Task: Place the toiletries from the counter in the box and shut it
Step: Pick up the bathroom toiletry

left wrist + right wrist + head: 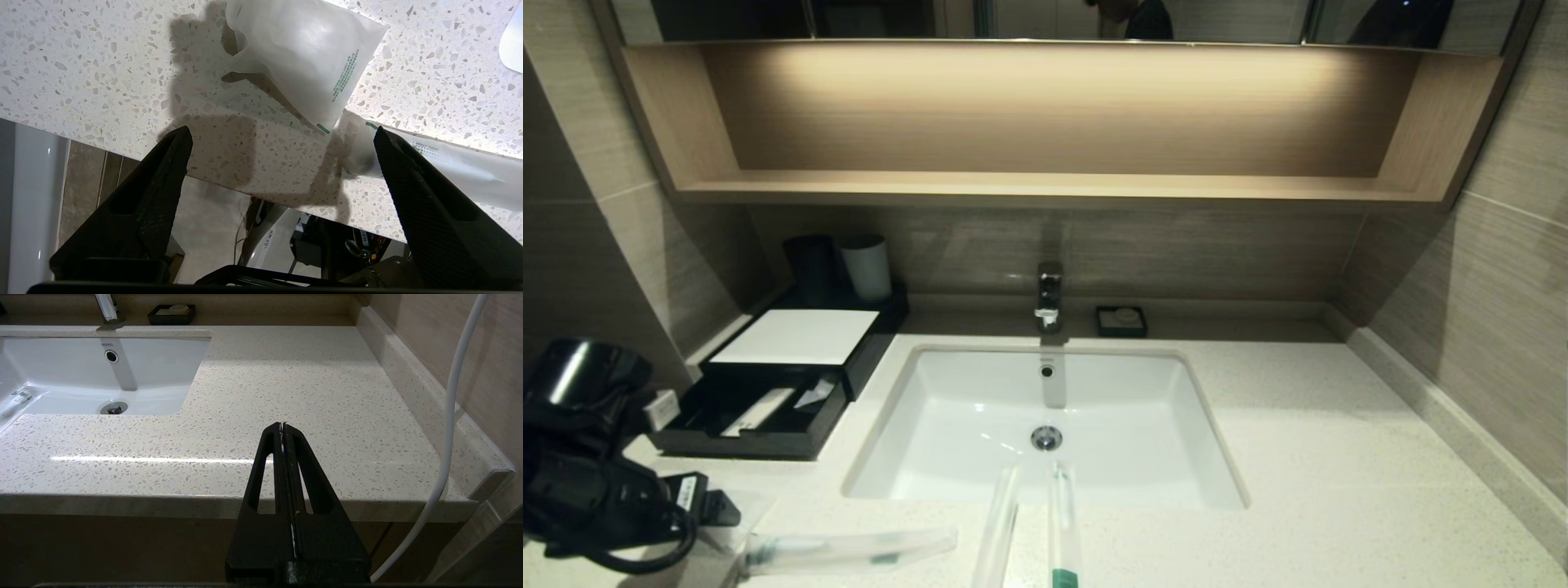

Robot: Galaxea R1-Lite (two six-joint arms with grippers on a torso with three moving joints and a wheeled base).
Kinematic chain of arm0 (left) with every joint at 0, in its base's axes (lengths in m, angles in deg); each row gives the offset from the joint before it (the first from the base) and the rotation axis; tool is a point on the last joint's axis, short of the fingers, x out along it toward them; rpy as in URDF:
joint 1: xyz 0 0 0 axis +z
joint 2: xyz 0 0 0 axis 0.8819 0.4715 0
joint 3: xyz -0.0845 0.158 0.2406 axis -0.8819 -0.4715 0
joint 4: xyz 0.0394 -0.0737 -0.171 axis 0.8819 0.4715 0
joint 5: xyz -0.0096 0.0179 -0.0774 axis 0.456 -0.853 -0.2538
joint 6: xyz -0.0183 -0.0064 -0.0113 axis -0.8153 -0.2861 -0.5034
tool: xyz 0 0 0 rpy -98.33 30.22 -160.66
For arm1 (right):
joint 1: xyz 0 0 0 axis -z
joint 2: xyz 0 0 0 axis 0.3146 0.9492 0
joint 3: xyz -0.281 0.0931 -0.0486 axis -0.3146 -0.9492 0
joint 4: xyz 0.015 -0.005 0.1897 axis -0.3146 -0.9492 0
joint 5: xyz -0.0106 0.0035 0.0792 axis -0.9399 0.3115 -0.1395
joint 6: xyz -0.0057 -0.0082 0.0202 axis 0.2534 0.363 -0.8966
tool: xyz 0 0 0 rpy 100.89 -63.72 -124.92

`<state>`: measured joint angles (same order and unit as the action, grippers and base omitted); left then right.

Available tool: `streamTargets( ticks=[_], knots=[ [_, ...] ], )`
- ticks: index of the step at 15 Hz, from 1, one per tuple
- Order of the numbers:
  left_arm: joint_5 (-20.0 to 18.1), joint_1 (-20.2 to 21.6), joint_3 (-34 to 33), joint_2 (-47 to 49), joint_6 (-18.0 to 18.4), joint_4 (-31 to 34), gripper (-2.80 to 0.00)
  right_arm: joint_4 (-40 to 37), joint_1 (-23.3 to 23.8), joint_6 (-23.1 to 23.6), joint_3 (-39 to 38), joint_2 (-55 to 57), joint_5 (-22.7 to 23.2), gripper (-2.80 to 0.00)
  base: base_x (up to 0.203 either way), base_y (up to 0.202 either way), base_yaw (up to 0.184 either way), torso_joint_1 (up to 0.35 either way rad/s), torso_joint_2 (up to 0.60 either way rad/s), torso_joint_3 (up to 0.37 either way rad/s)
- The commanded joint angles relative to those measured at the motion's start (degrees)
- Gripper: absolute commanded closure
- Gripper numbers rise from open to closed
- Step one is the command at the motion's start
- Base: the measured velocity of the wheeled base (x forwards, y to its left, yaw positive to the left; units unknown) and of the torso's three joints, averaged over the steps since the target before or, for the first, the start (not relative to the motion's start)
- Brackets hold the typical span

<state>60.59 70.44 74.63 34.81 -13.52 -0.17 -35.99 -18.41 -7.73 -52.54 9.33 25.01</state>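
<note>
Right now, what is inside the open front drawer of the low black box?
Inside the drawer, one long clear sleeve and another pale packet show; its rear is hidden under the white top panel.

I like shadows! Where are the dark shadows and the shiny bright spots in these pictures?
Left wrist view: the open left gripper throws a dark shadow of its jaws on the speckled counter beside the white sachet. Right wrist view: a bright streak of glare runs across the counter near the shut right gripper. Head view: the wooden shelf glows with warm light, and the sink gleams.

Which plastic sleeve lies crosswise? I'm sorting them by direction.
The sleeve nearest the left pincer lies crosswise along the counter's front; the other two point toward the sink.
</note>
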Motion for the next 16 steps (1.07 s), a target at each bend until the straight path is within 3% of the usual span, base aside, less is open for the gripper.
streamTargets(
  ticks=[1, 16],
  knots=[
    [-0.1, 0.0, 0.0, 1.3, 0.0, 0.0, -2.80, 0.0, 0.0, 0.0, -0.1, 0.0, 0.0, 0.00, 0.000, 0.000, 0.000, 0.000, 0.00, 0.000],
    [-0.3, 0.0, 0.2, 6.9, 0.0, -4.1, -2.80, 0.0, 0.0, 0.0, -0.1, 0.0, 0.0, 0.00, 0.000, 0.000, 0.000, 0.000, 0.00, 0.000]
  ],
)
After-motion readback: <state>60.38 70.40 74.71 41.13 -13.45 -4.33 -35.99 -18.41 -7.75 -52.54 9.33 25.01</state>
